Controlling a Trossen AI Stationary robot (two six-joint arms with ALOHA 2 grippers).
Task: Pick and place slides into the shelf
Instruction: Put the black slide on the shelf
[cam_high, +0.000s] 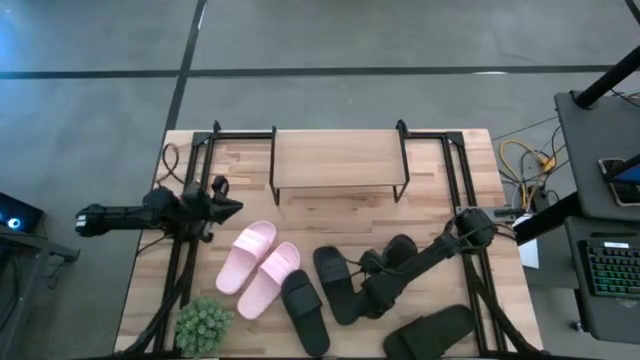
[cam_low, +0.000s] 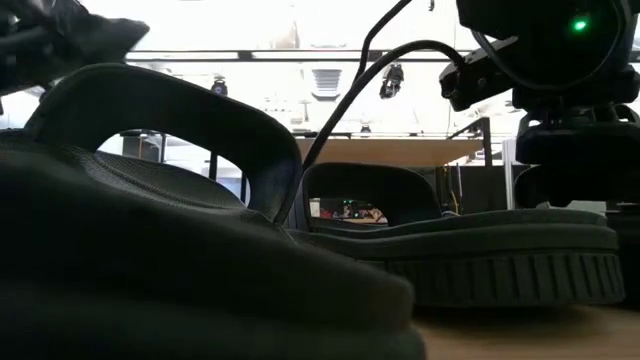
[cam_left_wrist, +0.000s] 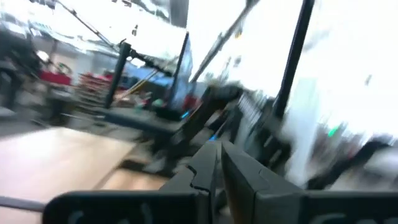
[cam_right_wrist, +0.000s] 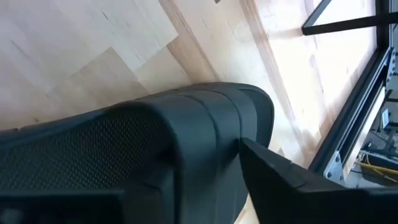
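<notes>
Several black slides lie sole-down at the table's near right, and two pale pink slides lie side by side to their left. The shelf stands on thin black legs at the far middle. My right gripper reaches down from the right onto the middle black slide, with its fingers closed in on the strap. My left gripper is shut on nothing and held above the table's left side; in the left wrist view its fingers point out into the room. My right gripper has the black slide's wide strap between its two fingers, slanting down from the table's right. One finger lies against the strap's edge; the strap hides the other. The slide's sole rests on the table.
A small green plant stands at the near left corner. Another black slide lies just left of the held one, one further left and one at the near right edge. Bare wood lies in front of the shelf.
</notes>
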